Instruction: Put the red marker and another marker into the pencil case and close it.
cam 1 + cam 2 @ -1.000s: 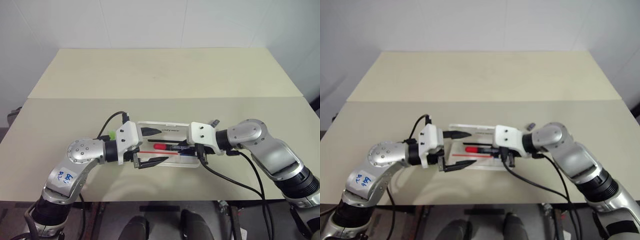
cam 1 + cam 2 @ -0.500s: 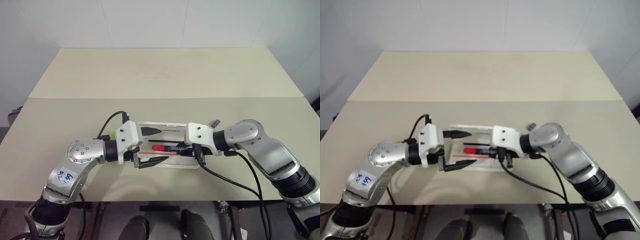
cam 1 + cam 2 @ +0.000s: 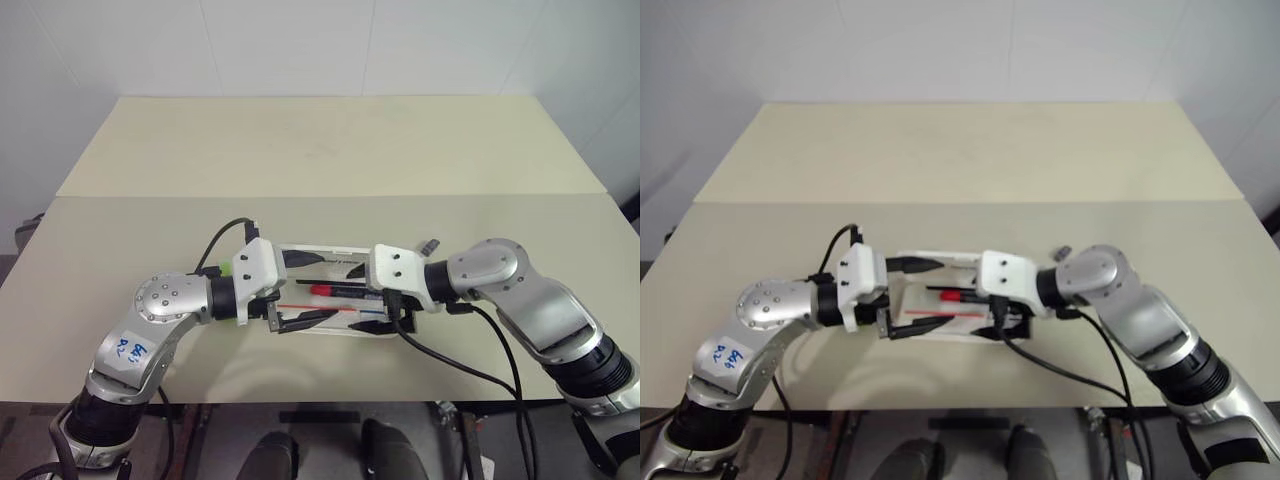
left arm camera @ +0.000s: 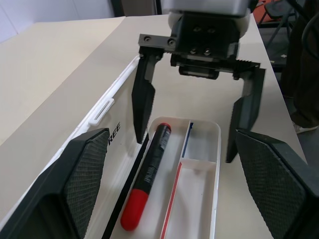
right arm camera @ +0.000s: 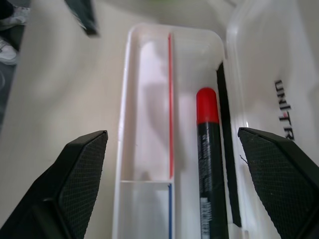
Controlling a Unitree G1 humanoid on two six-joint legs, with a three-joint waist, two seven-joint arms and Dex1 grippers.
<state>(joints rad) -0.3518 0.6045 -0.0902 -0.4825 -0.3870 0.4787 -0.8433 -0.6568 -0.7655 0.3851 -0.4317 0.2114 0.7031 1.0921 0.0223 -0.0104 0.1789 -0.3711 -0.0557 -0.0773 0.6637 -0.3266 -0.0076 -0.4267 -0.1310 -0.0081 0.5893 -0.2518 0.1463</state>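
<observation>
left eye view, beige two-panel table (image 3: pixel 330 150), white wall (image 3: pixel 300 45) behind

White hard plastic pencil case (image 4: pixel 215 149) with rounded corners sits open near the front edge of the beige table, hinged lid (image 5: pixel 279 74) laid back flat on the far side, dark lettering on it. Short thick red marker (image 5: pixel 208 149), dark barrel with a red end, lies loose and lengthwise in the tray's far compartment next to the lid hinge, parallel to the long walls. Chunky lime-green highlighter (image 3: pixel 226 270) is outside the case, just beyond its left end on the table, mostly hidden so its pose can't be told.
</observation>
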